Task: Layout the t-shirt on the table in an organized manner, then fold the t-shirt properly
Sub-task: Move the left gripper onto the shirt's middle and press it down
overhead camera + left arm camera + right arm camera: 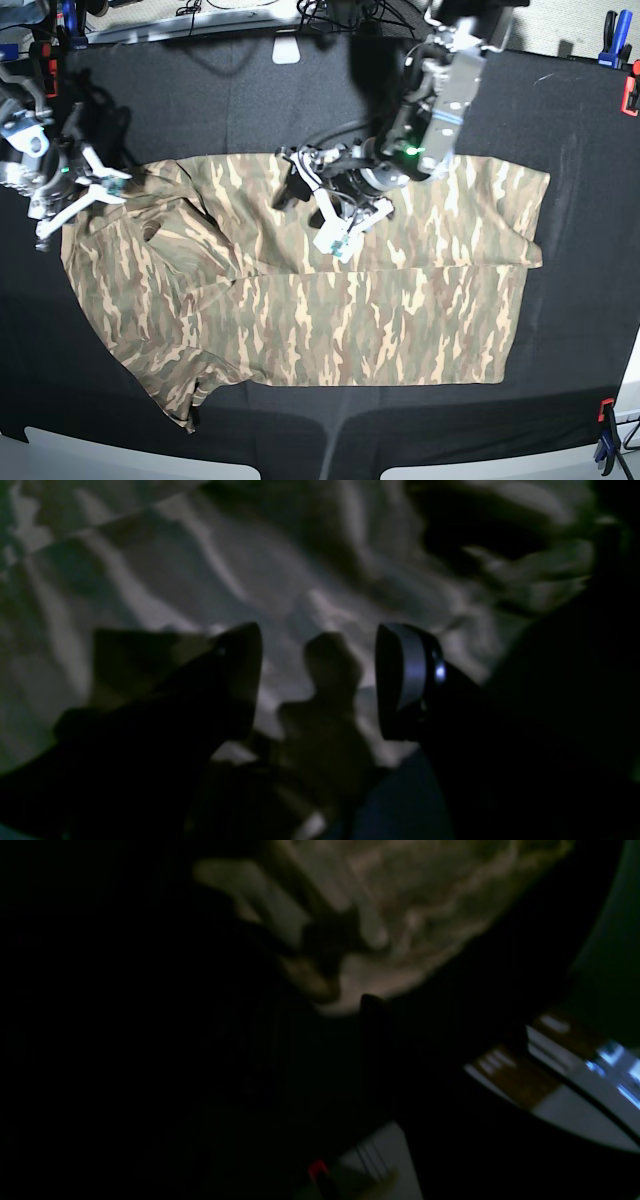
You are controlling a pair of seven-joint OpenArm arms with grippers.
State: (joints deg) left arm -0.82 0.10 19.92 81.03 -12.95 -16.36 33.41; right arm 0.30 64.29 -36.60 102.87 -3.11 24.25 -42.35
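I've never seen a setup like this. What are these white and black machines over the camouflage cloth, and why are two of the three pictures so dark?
You are looking at a robot with two arms. The bright picture is from a camera above. It shows a camouflage t-shirt spread on a table covered in black cloth.

The two dark pictures come from small cameras mounted at each arm's wrist, looking past its own pincers, so they sit close to the cloth in their own shadow.

The left gripper hangs over the middle of the shirt's far edge. In its wrist picture its two fingers stand apart above wrinkled fabric, holding nothing.

The right gripper is at the shirt's sleeve end. It looks open there, but whether it pinches cloth I cannot tell; its own camera is too dark.
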